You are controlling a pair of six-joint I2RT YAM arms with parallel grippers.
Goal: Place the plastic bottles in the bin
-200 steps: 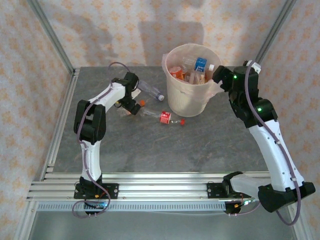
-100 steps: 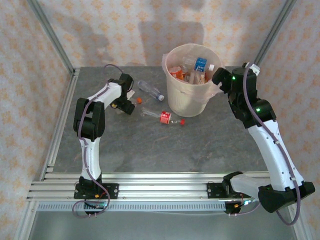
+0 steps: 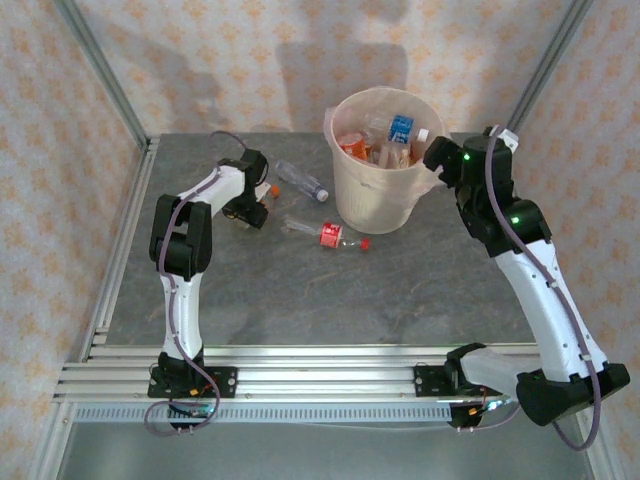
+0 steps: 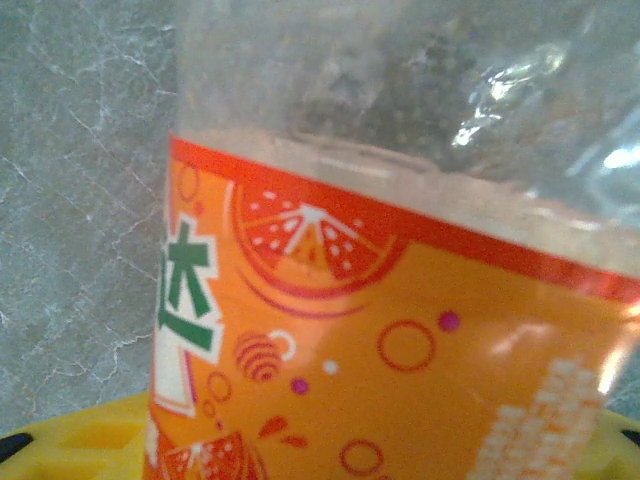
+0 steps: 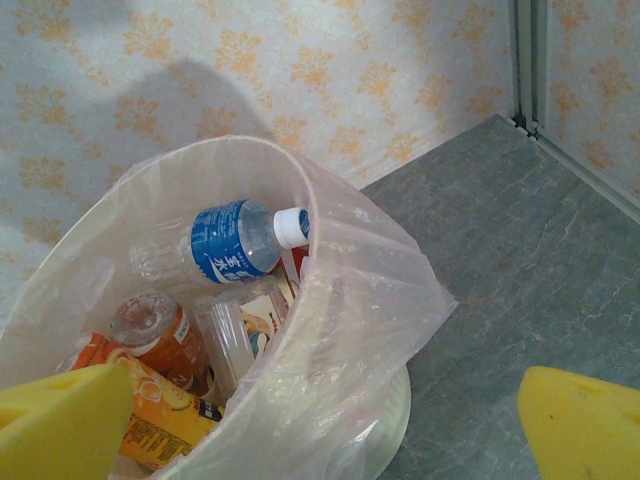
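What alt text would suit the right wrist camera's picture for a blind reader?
A round beige wastebasket lined with a pinkish plastic bag holds several plastic bottles, including a clear blue-labelled bottle with a white cap. The right gripper shows yellow fingertips wide apart at the bottom corners.

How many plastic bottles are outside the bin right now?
3. A clear bottle lies left of the bin; a red-labelled bottle lies by the bin's base, nearer the arms; an orange-labelled bottle sits between the jaws of the left gripper. The arms could hide more.
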